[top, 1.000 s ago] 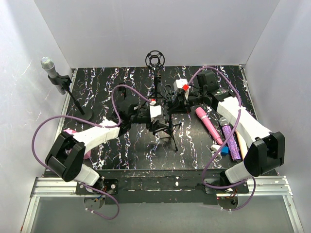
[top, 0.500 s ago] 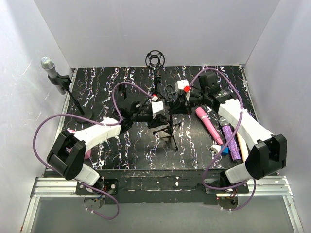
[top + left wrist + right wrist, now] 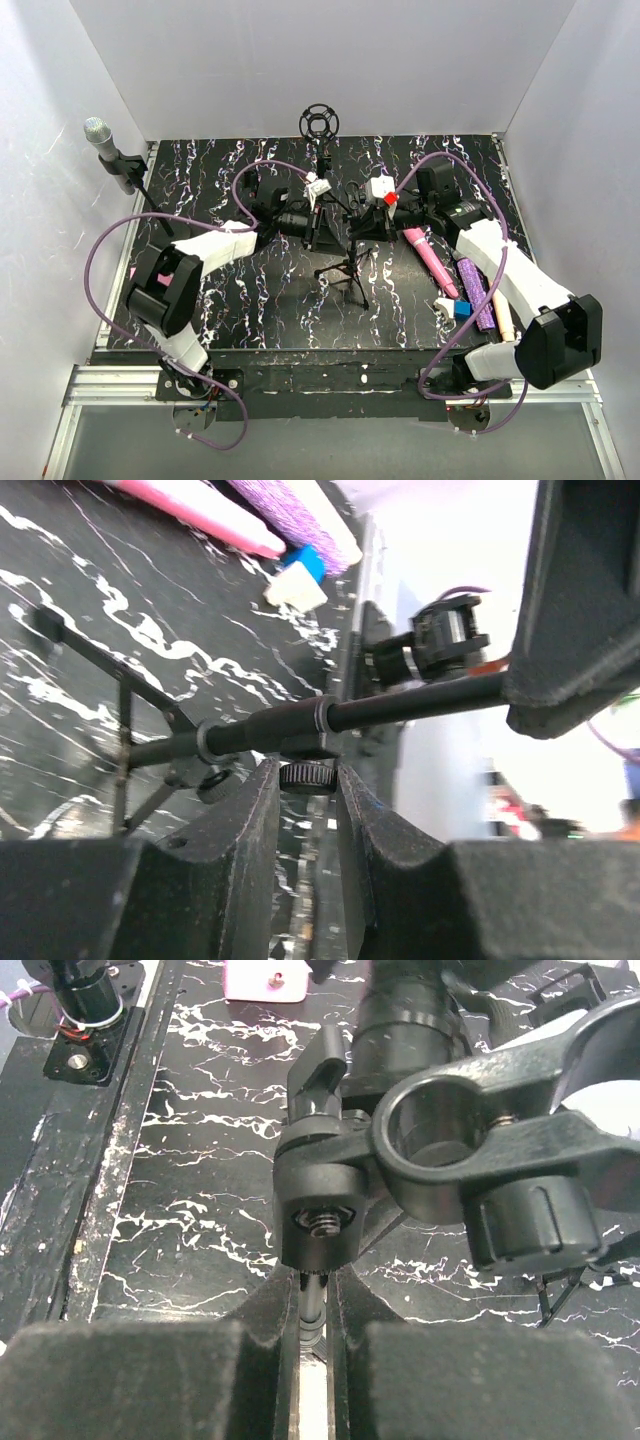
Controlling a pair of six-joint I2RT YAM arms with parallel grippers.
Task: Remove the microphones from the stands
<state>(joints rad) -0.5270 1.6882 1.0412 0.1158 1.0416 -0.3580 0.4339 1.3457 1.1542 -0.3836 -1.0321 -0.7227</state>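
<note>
A small black tripod stand (image 3: 346,270) stands mid-table. Its pole (image 3: 400,705) lies across the left wrist view. My left gripper (image 3: 322,224) is shut on the stand's knurled knob (image 3: 306,776), one finger on each side; it also shows in its own view (image 3: 305,770). My right gripper (image 3: 356,226) is shut on the thin pole (image 3: 314,1295) just below the clip joint (image 3: 322,1190); it also shows in its own view (image 3: 315,1282). The clip ring (image 3: 440,1125) sits right of the joint. A black cylinder (image 3: 405,1015) behind the ring is my left arm's wrist.
A silver-headed microphone (image 3: 97,131) sits on a round-base stand at the far left. A stand with a ring mount (image 3: 318,121) is at the back. A pink microphone (image 3: 430,256), a purple one (image 3: 477,292) and a blue-white block (image 3: 458,308) lie at the right.
The left arm has swung toward the back and its gripper has turned. The right gripper has barely moved. The tripod's feet stay in place.
</note>
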